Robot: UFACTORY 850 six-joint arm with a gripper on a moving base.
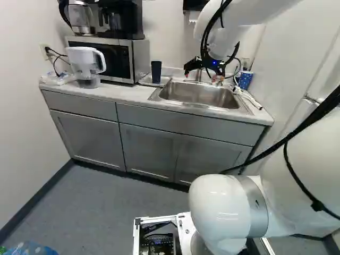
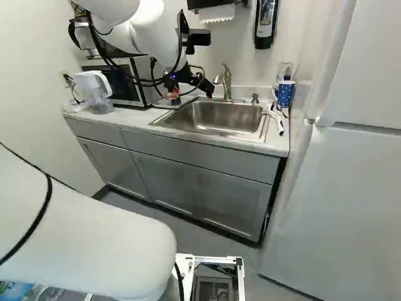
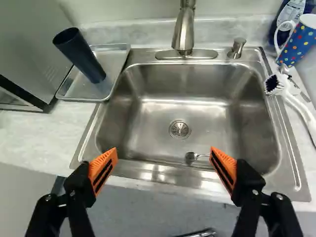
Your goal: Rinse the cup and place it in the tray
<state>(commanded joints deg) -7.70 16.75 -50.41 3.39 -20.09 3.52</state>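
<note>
Gripper [image 3: 163, 150] empty, fingers spread above the sink's [image 3: 148, 118] near side; dark cup [image 3: 81, 57] stands upright in the tray [image 3: 112, 58], presumably parked there as its post-rinse resting place, though rinsing itself cannot be confirmed.

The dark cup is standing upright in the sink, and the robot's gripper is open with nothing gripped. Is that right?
Not quite: the wrist view shows the dark cup standing upright in the metal tray beside the sink, not in it. The rest holds: the gripper is open, with nothing gripped.
</note>
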